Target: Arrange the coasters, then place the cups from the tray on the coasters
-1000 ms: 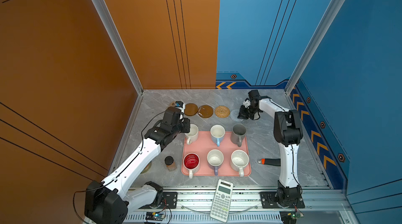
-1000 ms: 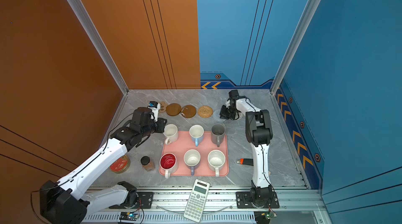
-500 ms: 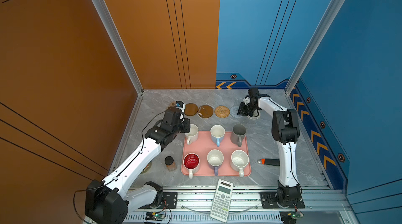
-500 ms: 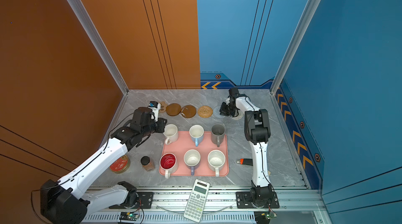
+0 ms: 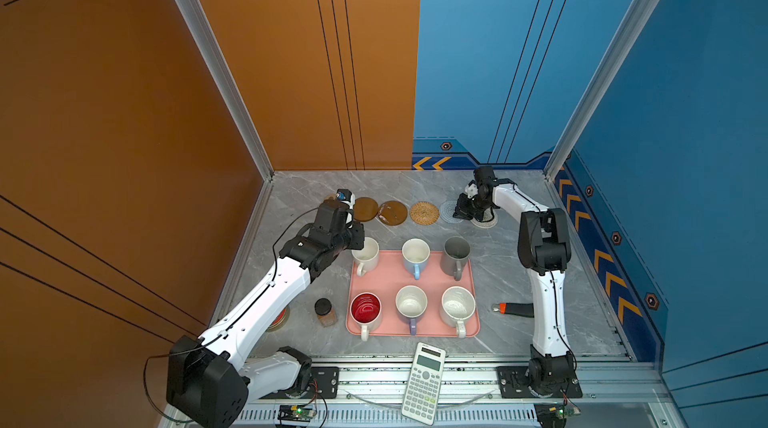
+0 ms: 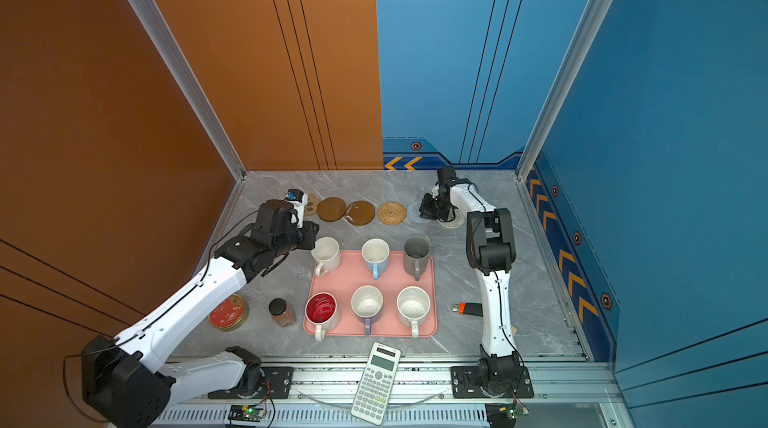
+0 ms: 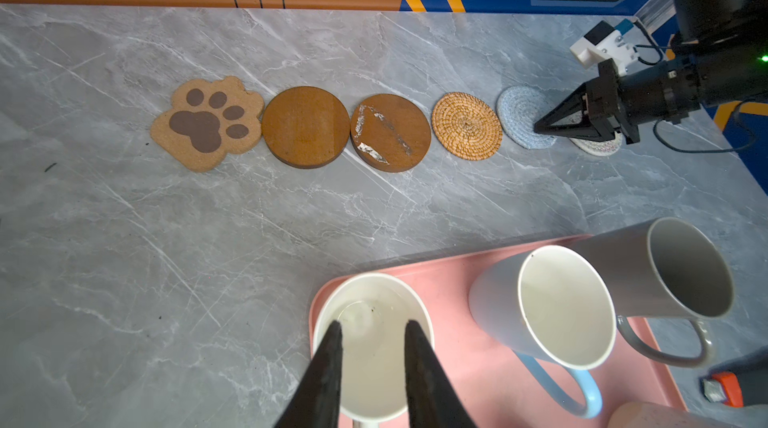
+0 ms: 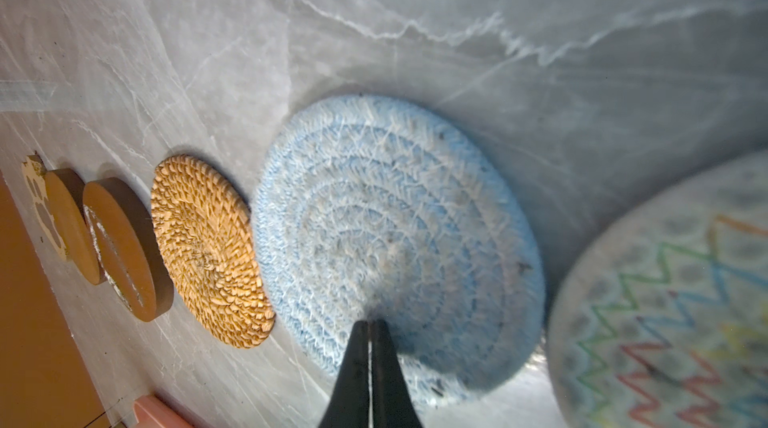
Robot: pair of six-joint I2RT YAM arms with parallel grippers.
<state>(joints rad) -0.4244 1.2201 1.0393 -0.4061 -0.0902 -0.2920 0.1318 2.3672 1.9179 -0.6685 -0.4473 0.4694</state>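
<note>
The left arm (image 5: 266, 301) and right arm (image 5: 545, 309) wear white shells, bulky black joints and thin black cables. The left hand (image 7: 372, 332) and right hand (image 8: 369, 324) are black tapered wedges.

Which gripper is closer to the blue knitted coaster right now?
Right. The right gripper, shut, rests its tips on the blue knitted coaster; the left gripper is well away, open above the white mug.

table (image 7: 124, 239): grey marbled stone look, smooth, faint sheen
paw coaster (image 7: 206, 128): cork, grainy, matt
plain brown disc (image 7: 305, 126): wood-like, matt
scuffed brown disc (image 7: 390, 132): same, white worn patches
rattan coaster (image 7: 467, 125): woven cane, rough
blue coaster (image 8: 395, 239): coiled yarn, fuzzy
whitish coaster (image 8: 665, 301): woven cloth, coloured zigzag threads
tray (image 7: 444, 270): pink plastic, smooth
white mug (image 7: 372, 322): glazed ceramic, glossy
</note>
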